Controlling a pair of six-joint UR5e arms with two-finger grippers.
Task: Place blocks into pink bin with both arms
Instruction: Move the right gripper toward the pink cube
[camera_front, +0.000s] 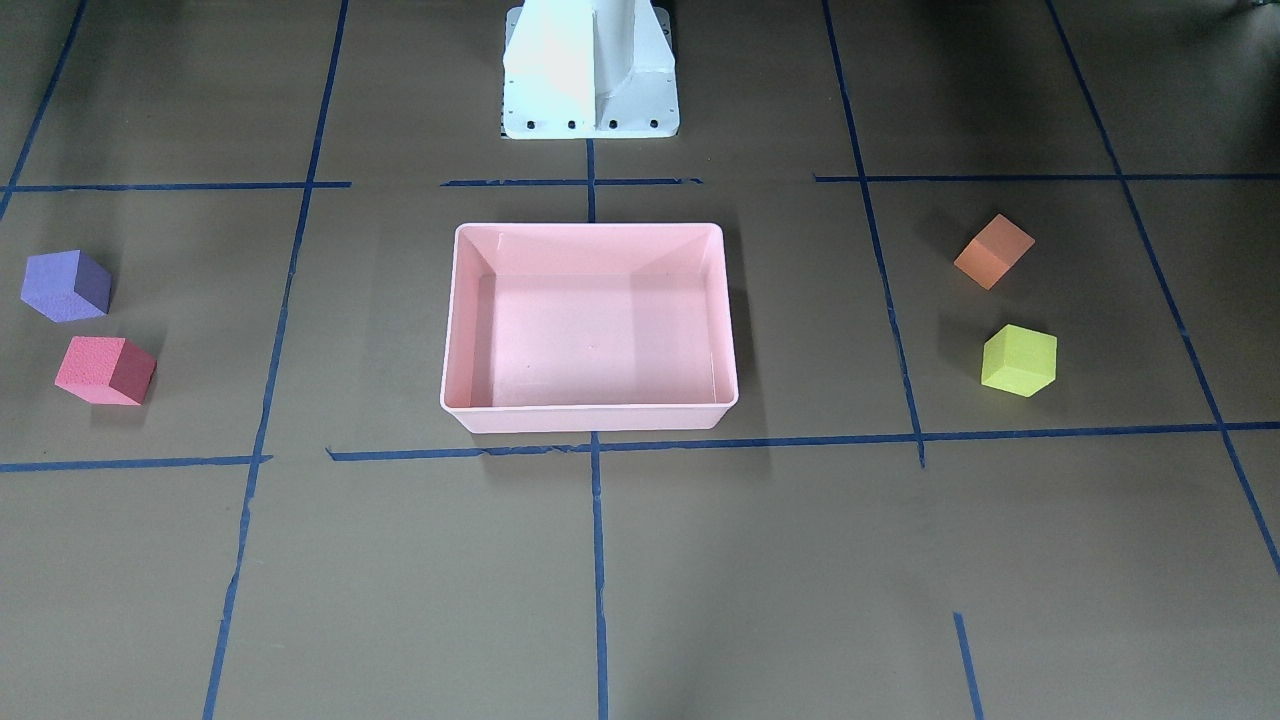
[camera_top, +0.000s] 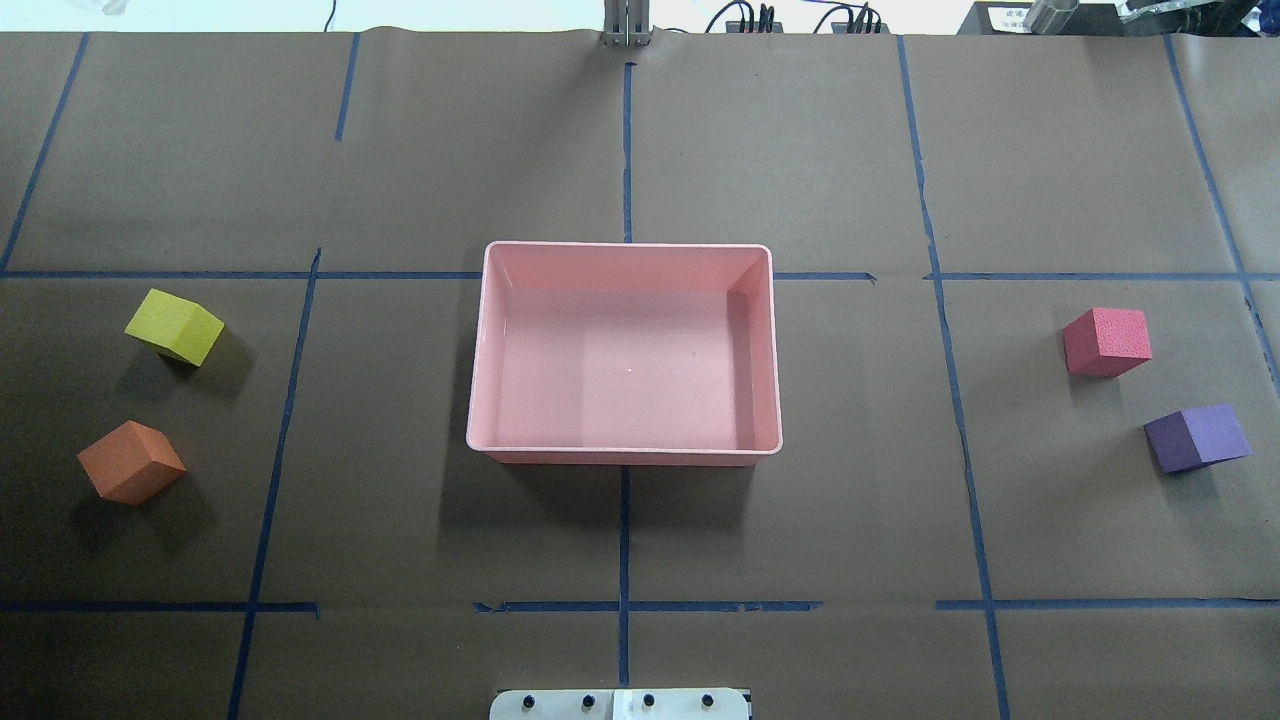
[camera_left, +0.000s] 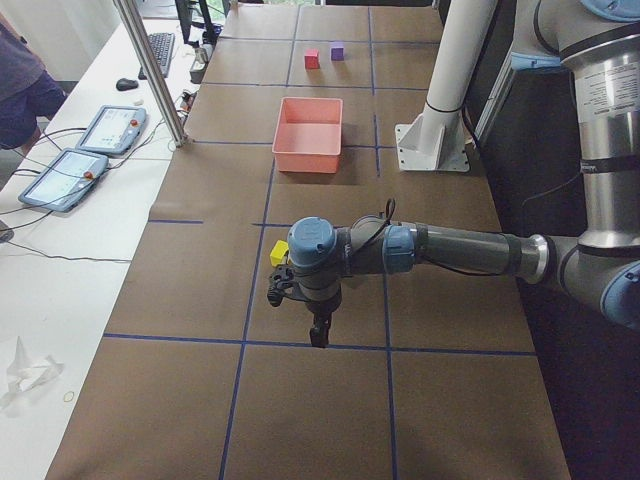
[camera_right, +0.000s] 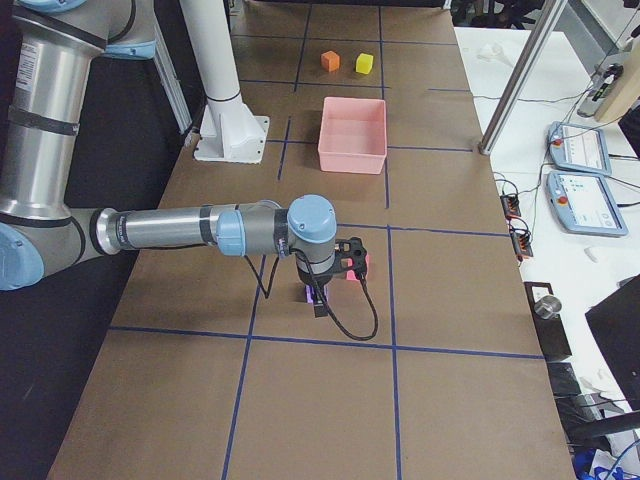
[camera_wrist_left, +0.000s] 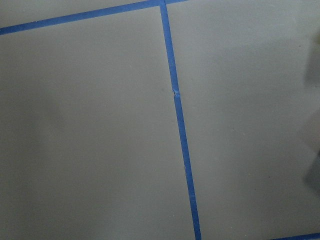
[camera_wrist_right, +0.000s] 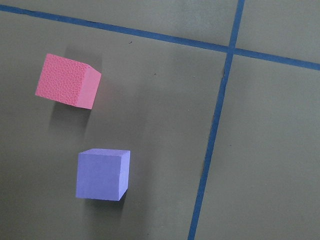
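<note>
The pink bin (camera_front: 590, 415) (camera_top: 625, 455) stands empty at the table's middle. The purple block (camera_front: 66, 285) (camera_top: 1197, 438) and red block (camera_front: 104, 370) (camera_top: 1106, 341) lie on the robot's right side. The yellow-green block (camera_front: 1018, 361) (camera_top: 174, 326) and orange block (camera_front: 993, 251) (camera_top: 131, 462) lie on its left side. My left gripper (camera_left: 319, 335) hangs over the table near the yellow-green block (camera_left: 279, 253). My right gripper (camera_right: 318, 305) hangs over the purple and red blocks (camera_wrist_right: 102, 175) (camera_wrist_right: 67, 81). I cannot tell whether either gripper is open or shut.
The white pedestal base (camera_front: 590, 70) stands behind the bin. Blue tape lines (camera_top: 625, 540) cross the brown table cover. A metal pole (camera_left: 150, 70) and operator tablets (camera_left: 100, 130) are at the far table edge.
</note>
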